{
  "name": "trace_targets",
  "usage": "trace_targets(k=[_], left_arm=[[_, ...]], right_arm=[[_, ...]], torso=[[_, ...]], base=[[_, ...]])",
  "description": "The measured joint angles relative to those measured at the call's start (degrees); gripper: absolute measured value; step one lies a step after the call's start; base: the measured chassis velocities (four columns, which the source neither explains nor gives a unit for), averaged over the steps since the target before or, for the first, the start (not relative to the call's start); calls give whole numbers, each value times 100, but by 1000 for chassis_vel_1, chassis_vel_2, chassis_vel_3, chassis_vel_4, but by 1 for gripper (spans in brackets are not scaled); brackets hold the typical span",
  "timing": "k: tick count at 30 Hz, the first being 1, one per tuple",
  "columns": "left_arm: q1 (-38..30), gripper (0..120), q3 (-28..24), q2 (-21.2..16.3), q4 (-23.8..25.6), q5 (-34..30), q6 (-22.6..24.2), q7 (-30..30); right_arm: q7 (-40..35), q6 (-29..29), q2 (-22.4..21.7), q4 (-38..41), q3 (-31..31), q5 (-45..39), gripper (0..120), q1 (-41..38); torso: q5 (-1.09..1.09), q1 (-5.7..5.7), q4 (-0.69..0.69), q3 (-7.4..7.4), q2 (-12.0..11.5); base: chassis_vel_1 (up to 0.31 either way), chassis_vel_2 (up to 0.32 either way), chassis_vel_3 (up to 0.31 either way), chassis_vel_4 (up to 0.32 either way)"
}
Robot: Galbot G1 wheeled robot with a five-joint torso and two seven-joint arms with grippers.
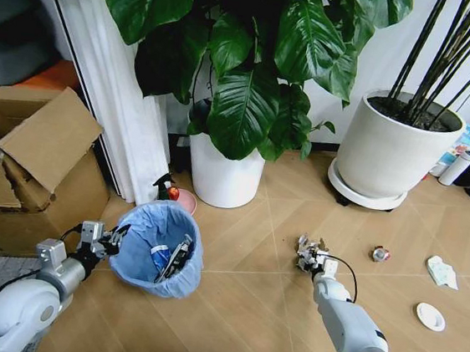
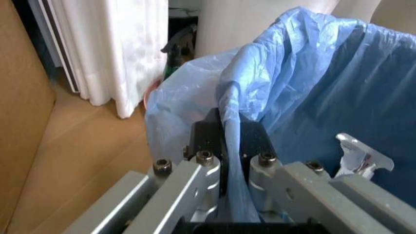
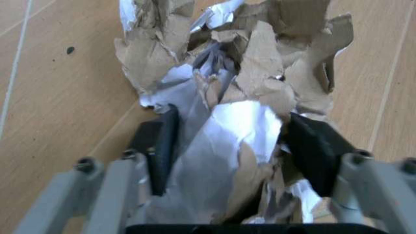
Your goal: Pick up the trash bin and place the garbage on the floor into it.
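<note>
Head view: The small round dark trash bin [image 1: 157, 256], lined with a crinkly light-blue plastic bag, stands on the light brown chevron-board floor [image 1: 254, 312], near a white curtain [image 1: 118, 88] and in front of a white plant pot [image 1: 223, 173] holding a broad-leaved green plant [image 1: 246, 68]. The left gripper [image 1: 114, 237] is at the bin's left rim, clamped on the bag edge. Silvery and blue-white items lie inside the bin. The right gripper [image 1: 309, 253] is low over the floor, to the right of the bin and well apart from it, closing around a crumpled silvery-brown paper wad [image 1: 306, 249]. Further right on the floor lie a small red-silver piece [image 1: 381, 254], a crumpled white tissue [image 1: 443, 272] and a white round lid [image 1: 430, 316]. A large white pot [image 1: 398, 147] stands behind them. Brown cardboard boxes [image 1: 31, 159] sit at the left.

Left wrist view: The left gripper [image 2: 233, 161] has its two black pads pressed together on a fold of the light-blue bag at the trash bin [image 2: 338, 97] rim. A silvery scrap [image 2: 357, 156] lies inside the bin. The white curtain [image 2: 117, 53] hangs beyond.

Right wrist view: The right gripper [image 3: 237, 141] is closing on the paper wad [image 3: 240, 97], which fills the gap between the black pads. The wad is torn brown paper mixed with silvery foil. The floor [image 3: 58, 97] lies just beneath.
</note>
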State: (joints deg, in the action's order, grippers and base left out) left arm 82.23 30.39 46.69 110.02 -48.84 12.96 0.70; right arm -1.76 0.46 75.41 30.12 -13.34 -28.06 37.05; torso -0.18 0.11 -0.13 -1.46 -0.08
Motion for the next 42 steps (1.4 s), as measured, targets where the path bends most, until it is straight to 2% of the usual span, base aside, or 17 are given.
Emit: trace_targets(k=[2,7,9,16,21,24,28,29,31,32,33,34,37,38,39,41,42], left_arm=[[-1,0,-1,0,-1,0,0,0],[6,0,-4,15,-2,-1,-1,2],[9,0,-4,18,-3,0,-2,1],[21,0,7,48,3,8,-8,4],[21,0,12,75,3,15,-10,6],[48,0,16,164,25,61,-17,6],[65,0,15,163,32,67,-18,3],[75,0,15,149,46,67,-18,0],[84,0,14,111,83,66,-19,-12],[85,0,12,100,92,65,-19,-13],[85,0,12,100,92,65,-19,-13],[85,0,2,88,103,63,-19,-13],[80,0,-30,40,133,64,-19,-13],[80,0,-30,40,133,64,-19,-13],[63,0,-72,21,137,63,-17,-15],[51,0,-121,-4,151,62,-5,-12],[50,0,-137,-17,165,62,-3,-11]], right_arm=[[3,1,-2,3,0,-8,51,0],[94,101,-62,104,11,-23,26,83],[129,145,-82,153,15,-23,22,120],[410,473,-458,978,54,-75,0,690],[538,581,-610,1230,37,-75,0,864],[1155,992,-1346,2374,24,-143,0,1519],[1327,1132,-1603,2755,66,-324,0,1689],[1456,1219,-1773,3052,115,-503,0,1794],[1829,1398,-2122,3789,226,-921,0,1991],[2077,1494,-2306,4211,296,-1162,0,2051],[2077,1494,-2306,4211,296,-1162,0,2051],[2440,1632,-2564,4849,446,-1542,0,2077],[3069,1803,-2854,5582,849,-2014,0,1885],[3069,1803,-2854,5582,849,-2014,0,1885],[3418,1944,-2903,5898,1141,-2229,0,1651],[3706,2023,-2887,6260,1646,-2525,0,1265],[3806,2037,-2861,6363,1902,-2607,0,1049]], torso=[[0,0,0,0,0],[1,0,0,0,0],[1,0,0,0,0],[1,0,0,0,0],[3,0,-1,0,0],[4,-1,2,0,-1],[-7,-1,-2,1,-1],[-7,-1,-2,1,-1],[9,-1,-3,1,-1],[3,-1,-2,1,-1],[3,-1,-2,1,-1],[-7,-1,0,1,-1],[4,-1,2,0,-1],[4,-1,2,0,-1],[-5,-1,1,0,-1],[4,-1,0,0,-1],[0,-1,0,0,-1]], base=[[0,0,0,0],[0,0,0,0],[0,0,0,0],[0,0,0,0],[0,0,0,0],[0,0,0,0],[0,0,0,0],[0,0,0,0],[0,0,0,0],[0,0,0,0],[0,0,0,0],[0,0,0,0],[0,0,0,0],[0,0,0,0],[0,0,0,0],[0,0,0,0],[0,0,0,0]])
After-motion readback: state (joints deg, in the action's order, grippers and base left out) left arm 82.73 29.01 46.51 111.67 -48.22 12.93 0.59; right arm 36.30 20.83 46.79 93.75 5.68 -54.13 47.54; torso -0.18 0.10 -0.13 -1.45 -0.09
